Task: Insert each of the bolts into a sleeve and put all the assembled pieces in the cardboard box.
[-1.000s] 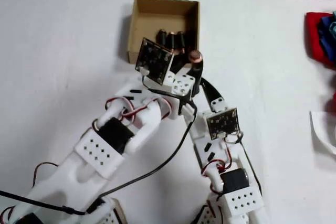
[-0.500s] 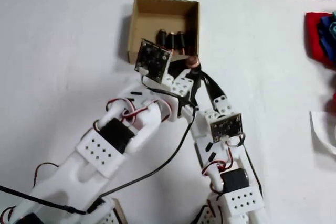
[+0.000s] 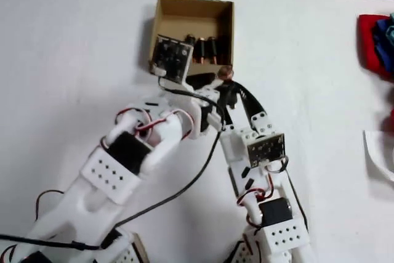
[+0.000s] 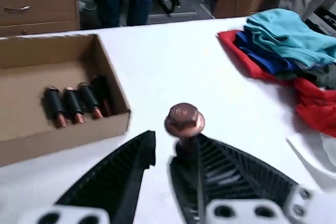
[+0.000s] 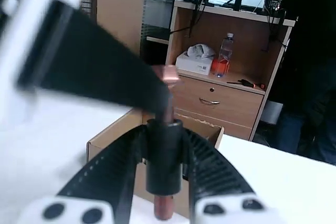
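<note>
Bolt (image 3: 225,72): upright, off the table at the near right corner of the box (image 3: 161,20), just outside its wall. The high view gives the head from above, a round copper flange. The right wrist view gives the rest: a hex head on top and a copper shank running down through a black tubular sleeve (image 5: 164,156), with the bare tip poking out below. Right gripper (image 5: 164,142) is clamped on the sleeve, one ribbed black finger on each side, white plastic bases.

Left wrist view: left gripper (image 4: 161,153) parted, nothing between its fingers. The bolt (image 4: 184,119) shows its head just beyond the right fingertip; whether they touch, cannot tell. In the right wrist view a black finger (image 5: 105,72) of the left gripper slants across to the head.

Box: brown cardboard, open top, low walls, on the far middle of the white table (image 3: 74,60). The left wrist view shows four assembled pieces (image 4: 76,103) lying side by side in its near right part, black sleeves, copper tips toward the near wall. In the high view they read as a dark row (image 3: 201,47).

Folded cloths (image 4: 283,40), teal, blue and red, in a soft heap at the table's right edge.
</note>
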Robot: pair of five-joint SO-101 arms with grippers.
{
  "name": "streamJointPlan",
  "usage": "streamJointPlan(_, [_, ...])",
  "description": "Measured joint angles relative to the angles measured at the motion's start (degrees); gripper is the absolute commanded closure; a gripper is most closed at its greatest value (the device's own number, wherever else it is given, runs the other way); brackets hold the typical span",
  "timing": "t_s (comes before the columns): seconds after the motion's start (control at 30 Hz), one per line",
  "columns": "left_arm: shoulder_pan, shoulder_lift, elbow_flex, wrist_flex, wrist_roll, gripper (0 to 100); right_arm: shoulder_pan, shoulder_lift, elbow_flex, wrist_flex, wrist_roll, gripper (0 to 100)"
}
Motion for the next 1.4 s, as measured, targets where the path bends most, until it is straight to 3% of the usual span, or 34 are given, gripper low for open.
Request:
streamJointPlan(0.13, [-4.66,0.0,-4.04,3.96,0.0,87,0.44,0.0,0.09,0.0,0.0,97.8])
streamJointPlan(0.43, [-6.51,0.0,-5.98,8.26,-0.35,88,0.53,0.0,0.26,0.0,0.0,97.8])
streamJointPlan(0.57, [-12.04,0.0,-4.66,10.55,-6.95,88,1.49,0.0,-0.62,1.23,-1.67,97.8])
streamJointPlan(0.7, [-21.54,0.0,2.11,10.02,-15.91,88,3.96,2.37,-10.29,11.87,-9.93,97.8])
streamJointPlan(0.87, [-32.62,0.0,12.22,5.01,-18.46,88,3.52,19.87,-31.47,20.48,-13.19,97.8])
streamJointPlan(1.07, [-41.05,0.0,24.79,-7.3,-18.81,88,3.69,58.2,-68.57,30.68,-13.63,97.8])
streamJointPlan(1.4, [-42.99,0.0,37.63,-23.82,-18.81,88,1.32,125.45,-147.96,53.8,-21.1,97.8])
